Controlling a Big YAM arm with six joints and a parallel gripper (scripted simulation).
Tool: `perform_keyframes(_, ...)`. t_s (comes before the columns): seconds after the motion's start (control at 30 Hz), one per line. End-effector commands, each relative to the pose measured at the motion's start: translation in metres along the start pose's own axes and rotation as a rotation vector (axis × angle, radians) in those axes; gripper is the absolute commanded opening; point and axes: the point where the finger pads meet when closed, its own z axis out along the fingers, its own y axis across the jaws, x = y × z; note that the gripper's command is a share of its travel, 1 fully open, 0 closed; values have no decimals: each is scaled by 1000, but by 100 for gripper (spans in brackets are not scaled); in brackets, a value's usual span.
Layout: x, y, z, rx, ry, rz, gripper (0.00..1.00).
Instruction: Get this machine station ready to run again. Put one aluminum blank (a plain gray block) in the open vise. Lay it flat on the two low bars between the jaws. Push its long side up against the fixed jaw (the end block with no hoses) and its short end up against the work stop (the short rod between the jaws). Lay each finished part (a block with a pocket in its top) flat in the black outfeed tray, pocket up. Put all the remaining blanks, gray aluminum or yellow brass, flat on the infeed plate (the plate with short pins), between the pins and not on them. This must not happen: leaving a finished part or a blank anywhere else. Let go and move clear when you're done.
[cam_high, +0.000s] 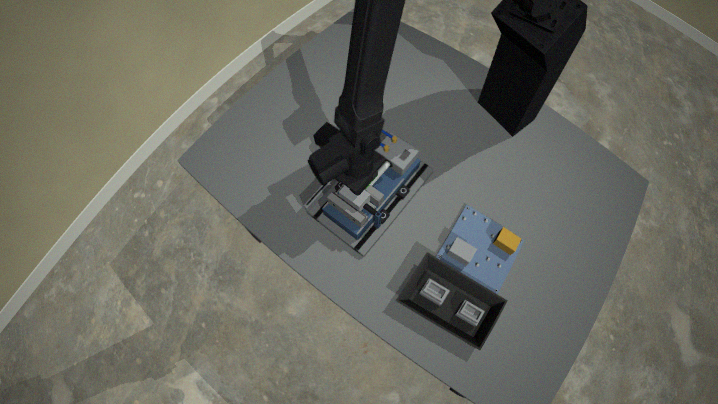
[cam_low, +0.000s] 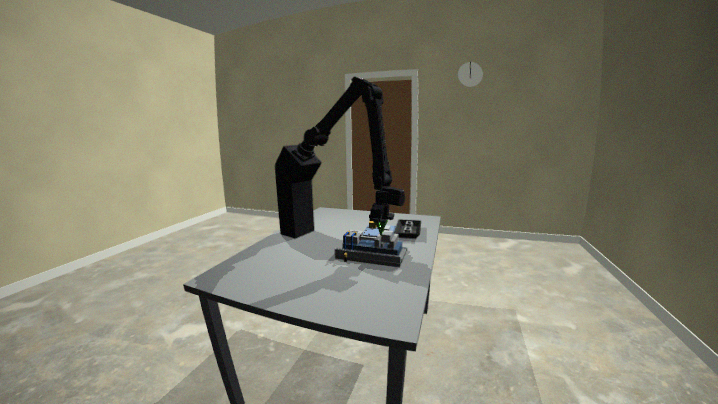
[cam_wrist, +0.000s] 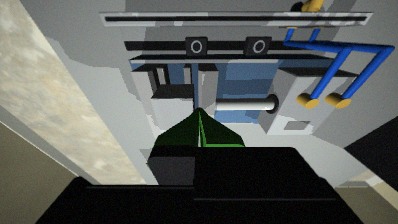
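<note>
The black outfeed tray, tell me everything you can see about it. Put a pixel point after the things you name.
The black outfeed tray (cam_high: 490, 329) (cam_low: 409, 234) is a rectangular, open-topped box with raised walls and a flat floor, dark and matte-looking, perhaps plastic. It sits upright on the gray table (cam_high: 567, 241) (cam_low: 311, 281), its long side beside the blue infeed plate (cam_high: 494, 273); whether they touch is unclear. Two gray finished parts (cam_high: 434, 291) (cam_high: 470, 312) lie inside, spaced apart, pockets up.
</note>
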Motion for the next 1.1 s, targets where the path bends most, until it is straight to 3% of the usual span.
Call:
perform_keyframes(0.0, 5, 12, 0, -12, 2, -2, 0)
perform_keyframes(1.07, 6, 19, 2, -14, 2, -3, 0)
